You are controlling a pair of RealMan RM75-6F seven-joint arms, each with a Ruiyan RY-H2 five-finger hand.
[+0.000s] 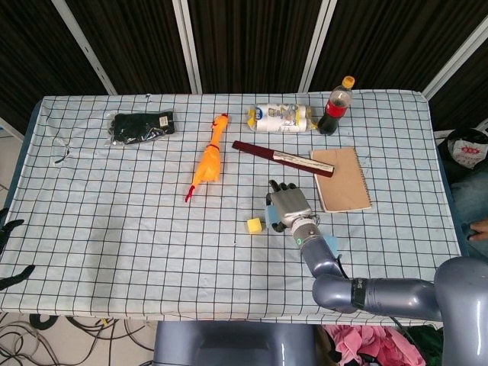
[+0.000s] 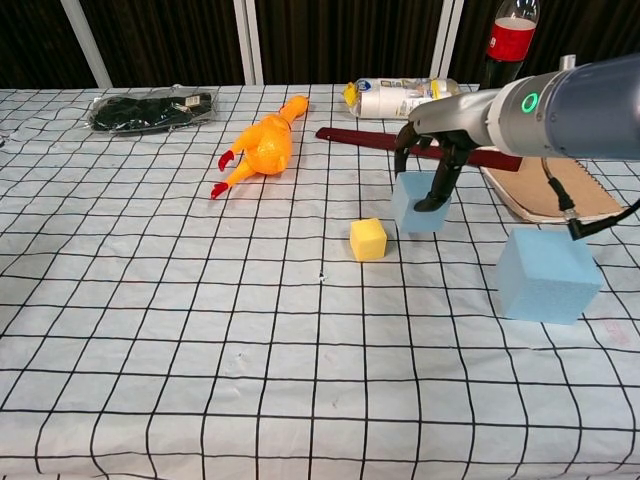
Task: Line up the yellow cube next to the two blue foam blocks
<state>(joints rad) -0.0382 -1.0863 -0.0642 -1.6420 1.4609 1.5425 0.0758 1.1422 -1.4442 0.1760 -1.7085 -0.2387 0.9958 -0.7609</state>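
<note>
The yellow cube [image 1: 255, 225] [image 2: 368, 239] sits alone on the checked cloth. My right hand [image 1: 290, 207] [image 2: 437, 150] grips the small blue foam block [image 1: 270, 215] [image 2: 414, 208] from above, just right of and behind the cube, with a gap between them. Whether this block is clear of the cloth I cannot tell. The larger blue foam block [image 2: 548, 275] [image 1: 331, 244] stands to the right, nearer the front edge, partly hidden by my forearm in the head view. My left hand shows only at the far left edge of the head view.
A rubber chicken [image 1: 208, 160] lies left of centre. A dark red bar [image 1: 278, 157] and a brown notebook [image 1: 341, 179] lie behind the hand. A cola bottle [image 1: 335, 107], a lying white bottle [image 1: 280, 117] and a black bag [image 1: 142, 126] line the far side.
</note>
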